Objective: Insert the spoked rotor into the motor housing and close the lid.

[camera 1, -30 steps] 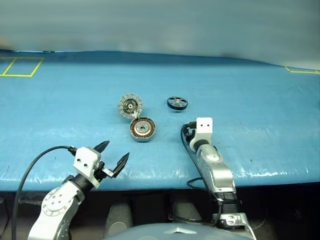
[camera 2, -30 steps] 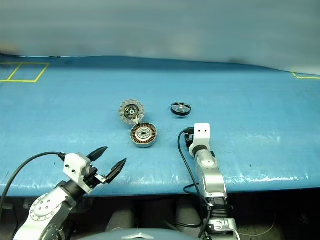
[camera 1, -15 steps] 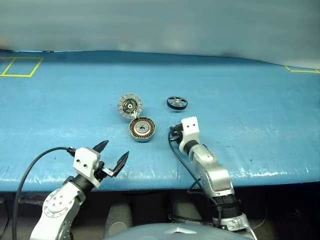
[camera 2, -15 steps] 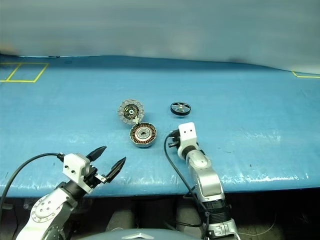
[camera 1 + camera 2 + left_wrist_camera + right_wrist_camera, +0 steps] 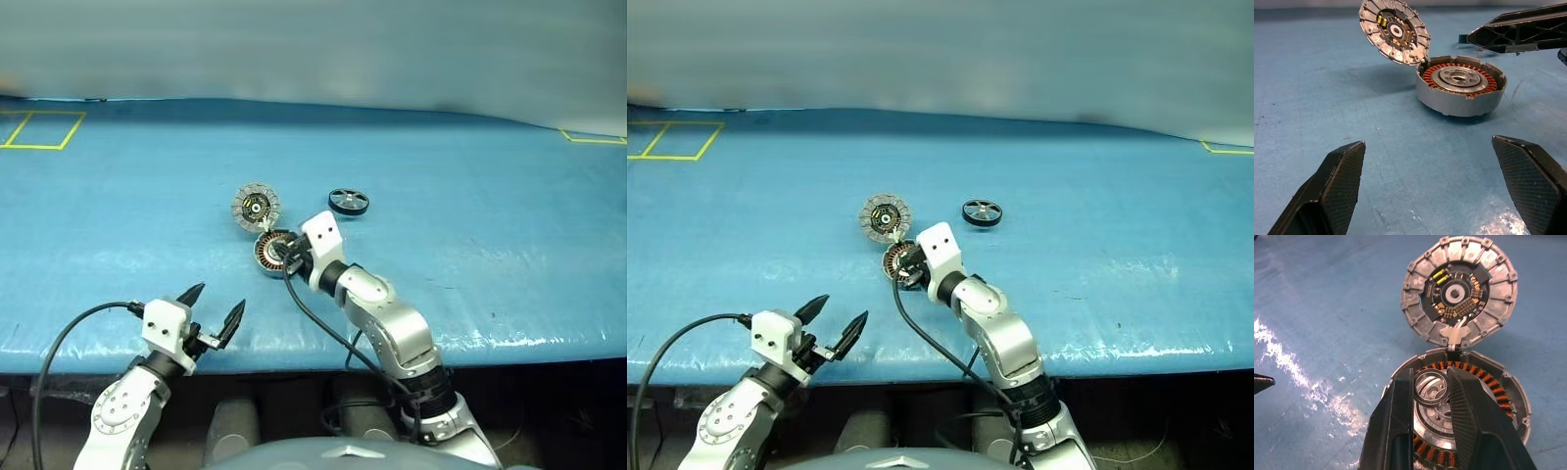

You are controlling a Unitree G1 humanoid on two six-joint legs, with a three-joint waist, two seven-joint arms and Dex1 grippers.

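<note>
Rotor (image 5: pixel 348 202) not yet in housing (image 5: pixel 1449 100); it lies flat on the blue table (image 5: pixel 509 186), out on the far side.

Nearest, at the front table edge: left gripper (image 5: pixel 216 302), claw spread wide, holding nothing, aimed across the table at the housing, well short of it.

Next out, mid-table: right gripper (image 5: pixel 1430 377) sits over the open housing, reaching in from the housing's right. Claw narrow, fingers a small gap apart; a small silvery ring is held in that gap, over the hub. Cannot tell whether the fingertips touch the hub. Copper windings are visible around it.

Behind the housing: lid (image 5: pixel 255 206), joined at the housing's far rim and swung open, tilted up with its inside face (segmented grey rim, dark centre) showing.

Farthest: the rotor, to the lid's right and well apart from lid and housing.
</note>
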